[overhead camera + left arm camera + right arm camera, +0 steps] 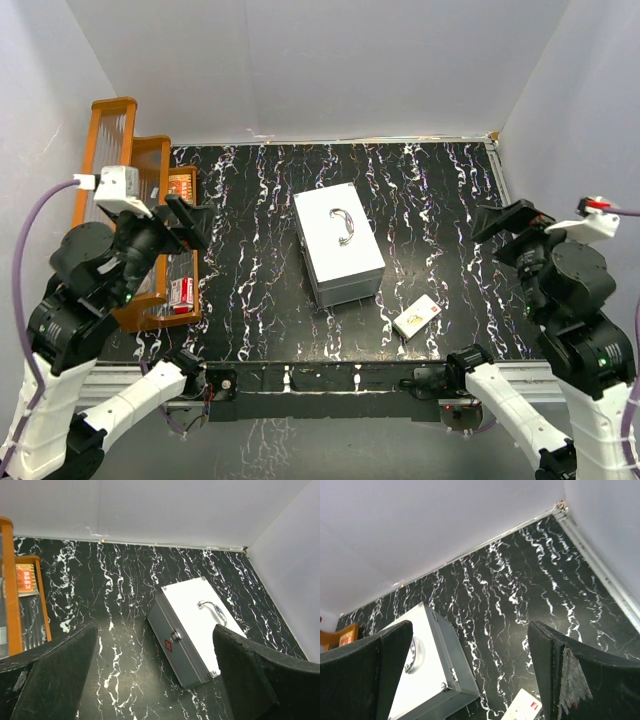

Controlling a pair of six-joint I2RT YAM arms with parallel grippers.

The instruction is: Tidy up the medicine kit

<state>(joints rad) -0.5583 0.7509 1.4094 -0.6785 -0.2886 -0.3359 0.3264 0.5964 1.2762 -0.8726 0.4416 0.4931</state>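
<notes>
The medicine kit (338, 245) lies flat in the middle of the counter (250, 190), lid shut, w/ the thin curved handle (343, 226) on top. It is a metal case, so stiff, and prob. rather heavy for one tool. The walls look smooth, and I think they will slip if they are squeezed from the sides. The body also seems too wide for one tool to span. Better places to take hold are the handle, for lifting or dragging, and the latch (175, 636) on the long side, beside a small red mark. That side faces the left arm, so the lid should swing up toward the right arm.

Near the kit's front right corner, not touching it, lies a small white box (416, 317). It looks light and easy to pinch. Well to the left of the kit stands a wooden rack (150, 200) w/ some small boxes in it.

The left tool (190, 222) hangs left of the kit, over the rack, wide open and holding nothing. The right tool (507, 222) is right of the kit, also wide open and empty.
</notes>
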